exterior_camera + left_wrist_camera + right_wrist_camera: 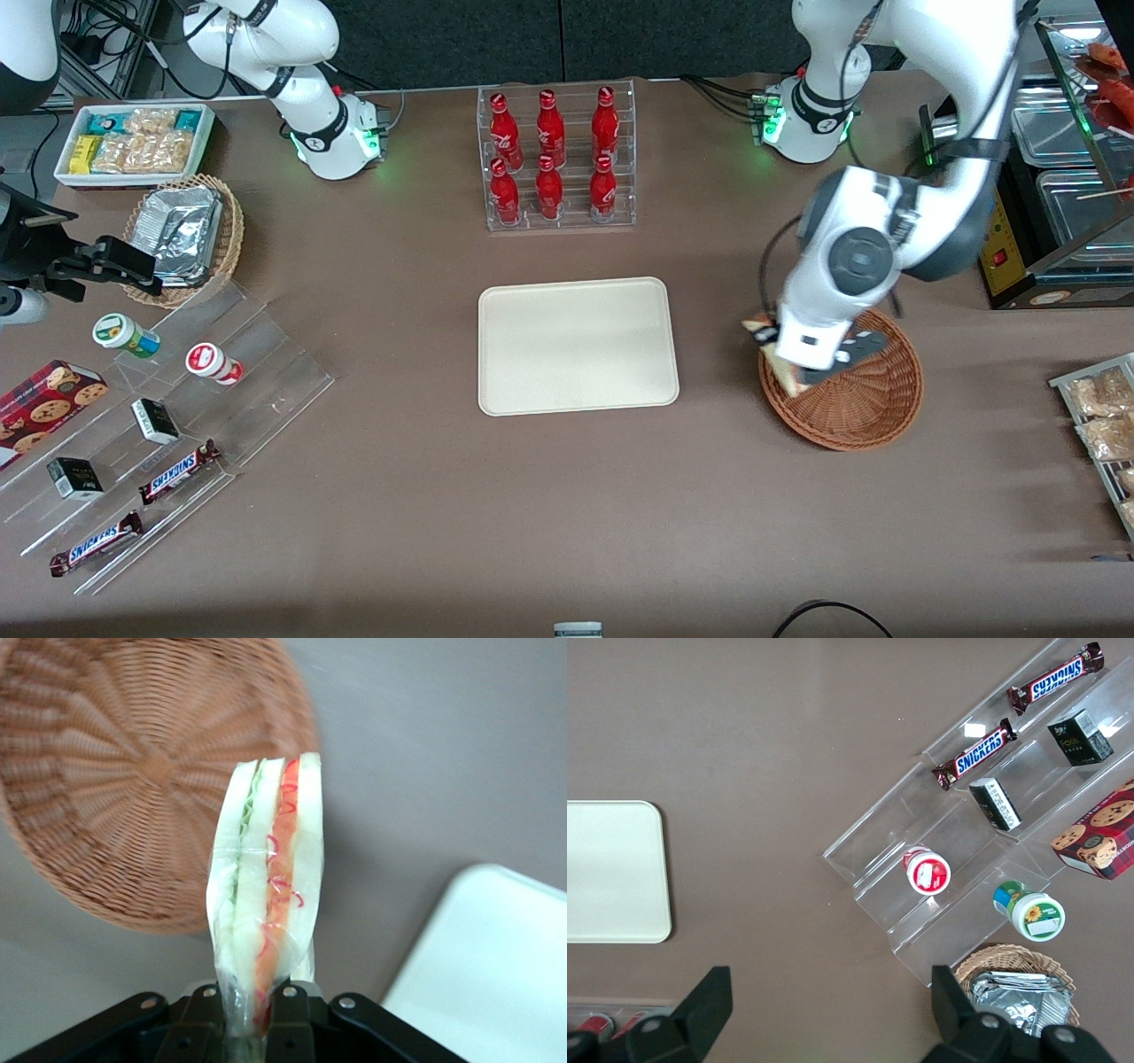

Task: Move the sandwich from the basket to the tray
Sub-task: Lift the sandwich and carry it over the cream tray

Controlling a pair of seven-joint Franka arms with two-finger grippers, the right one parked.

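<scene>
My left gripper hangs over the rim of the reddish-brown wicker basket, on the side nearest the tray. It is shut on the sandwich, a plastic-wrapped wedge of pale bread. In the left wrist view the sandwich stands out from between the black fingers, showing green and red-orange filling layers along its edge. The gripper pinches it at its narrow end. Below it lie the basket, with nothing in it, and a corner of the cream-white tray. The tray lies flat at the table's middle, bare.
A clear rack of red bottles stands farther from the front camera than the tray. Toward the parked arm's end are clear stepped shelves with snacks, a tan basket of foil packets and a white snack bin. A glass display case stands at the working arm's end.
</scene>
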